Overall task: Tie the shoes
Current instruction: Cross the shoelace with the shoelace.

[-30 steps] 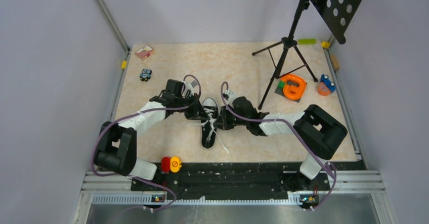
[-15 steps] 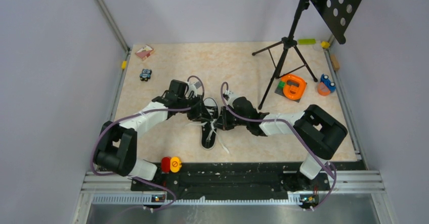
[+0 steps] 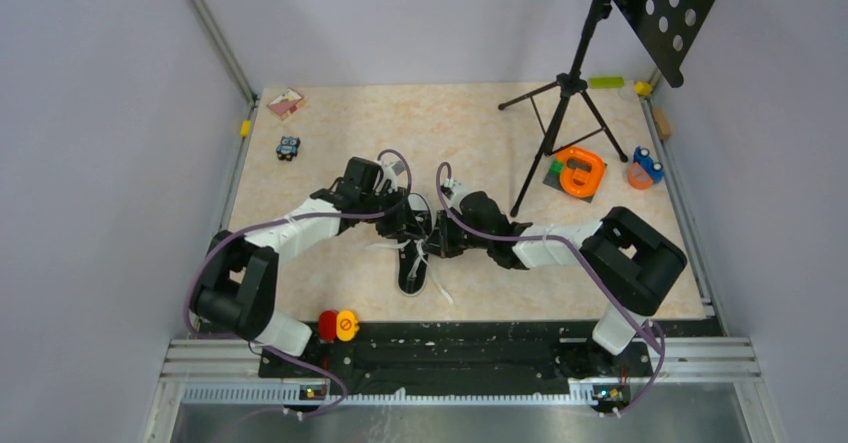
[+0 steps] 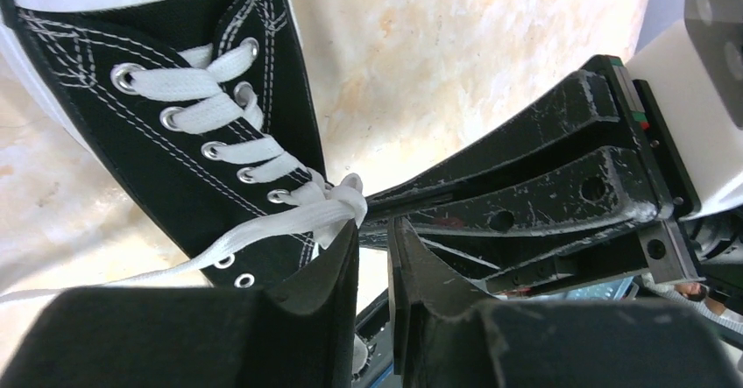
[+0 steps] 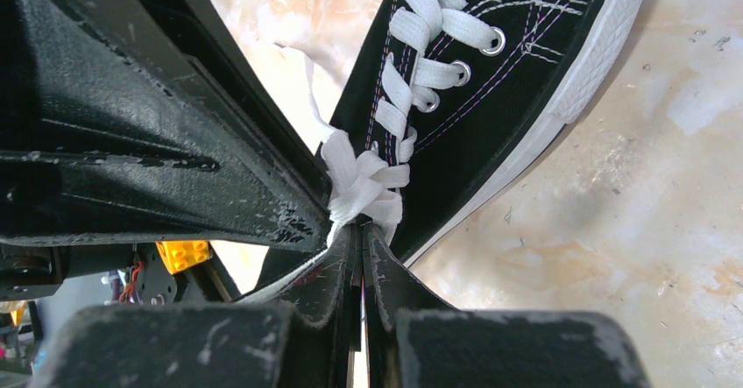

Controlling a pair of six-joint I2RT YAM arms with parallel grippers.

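One black low-top sneaker point(image 3: 412, 275), sole down on the surface point(image 3: 480, 133), roughly centre. Its toe cap points away from my bases and its heel points toward them.

Both hands meet over the lacing, left hand point(image 3: 408, 227) from the left, right hand point(image 3: 432, 241) from the right.

Right hand: fingers point(image 5: 390, 287) pressed together, clamped on a bunched bit of the white laces point(image 5: 364, 191) right at the tips. The bunch sits at the ankle end of the eyelet rows, just above the shoe.

Left hand: fingers point(image 4: 324, 292) slightly apart with a narrow gap. I can't see anything in the gap. One fingertip sits right at the lace bunch; I can't tell whether it touches.

Left wrist view: one lace strand runs from the bunch across the side of the sneaker and out of frame to the left. The right hand's scratched black fingers come in from the right, with their tips at the same bunch.

Top view: loose lace ends lie on the surface, one trailing past the heel on the right and one out to the left of the shoe.

Elsewhere on the surface:
- A tripod music stand point(image 3: 565, 93) at far right, with an orange object point(image 3: 580, 171) by its feet.
- A small toy car point(image 3: 288, 146) at far left.
- Red and yellow buttons point(image 3: 338, 325) at the near edge.
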